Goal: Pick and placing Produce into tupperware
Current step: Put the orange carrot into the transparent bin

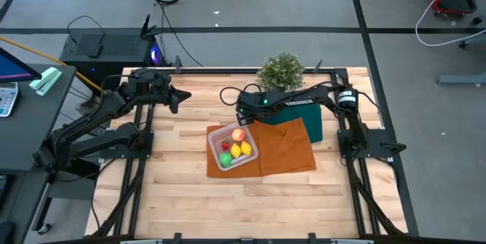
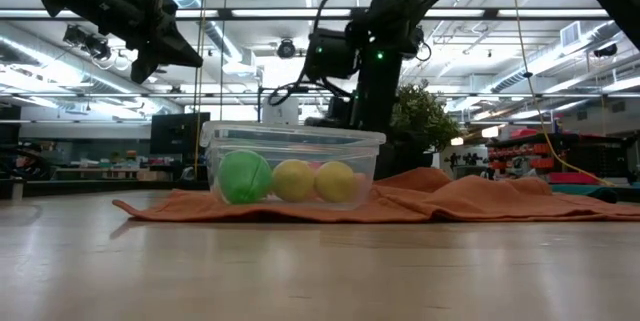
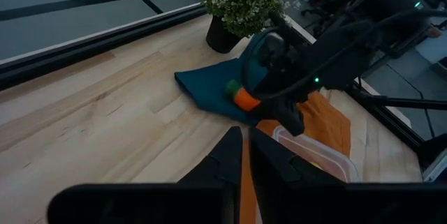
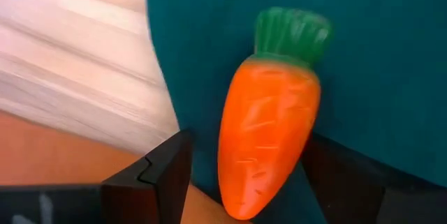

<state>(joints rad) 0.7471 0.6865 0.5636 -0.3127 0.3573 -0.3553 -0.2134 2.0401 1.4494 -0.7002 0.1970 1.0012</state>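
Note:
The orange carrot (image 4: 269, 133) with its green top lies on the dark green cloth (image 4: 377, 56); it also shows in the left wrist view (image 3: 246, 99). My right gripper (image 4: 244, 154) is open, pointing down, with one finger on either side of the carrot, just beyond the tupperware's far edge (image 1: 244, 116). The clear tupperware (image 1: 220, 134) rests on the orange cloth (image 1: 285, 149). It holds two lemons (image 1: 241, 150), a green ball (image 1: 225, 158), a peach-red fruit (image 1: 238, 134) and a small red piece (image 1: 225, 146). My left gripper (image 1: 186, 96) is shut and empty, raised over the far left of the table. My right gripper stands astride the carrot's thick middle, fingers coming from above and standing on either side of it. One finger (image 4: 167, 175) is clear of the carrot. The other finger (image 4: 342, 182) is right beside the carrot's side (image 4: 304, 140), and I cannot tell whether it touches.
A bushy potted plant (image 1: 281, 69) stands at the table's far edge, just behind the dark green cloth (image 1: 315, 126). Bare wood lies on the table's left and near sides.

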